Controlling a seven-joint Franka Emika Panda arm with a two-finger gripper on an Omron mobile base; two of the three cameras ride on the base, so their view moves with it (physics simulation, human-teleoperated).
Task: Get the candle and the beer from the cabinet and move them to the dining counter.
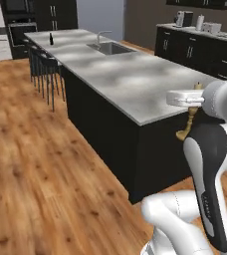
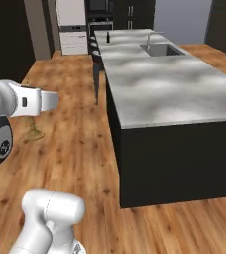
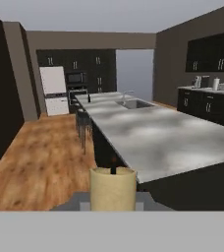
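— What is the desk (image 1: 135, 82) looking like?
— Its top is showing smooth grey-white marble over a matt black base; the sink (image 1: 110, 48) is gleaming like steel.
— And the candle (image 1: 188, 124)?
— It's looking like tan-gold brass; the floor (image 1: 31, 159) is showing glossy wood planks.

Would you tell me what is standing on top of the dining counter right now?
On the dining counter, the beer stands near the far end, beyond the inset sink and faucet. The sink's inside is partly hidden.

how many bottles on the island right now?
1: the beer stands at the far end of the dining counter, beyond the sink. None seem hidden.
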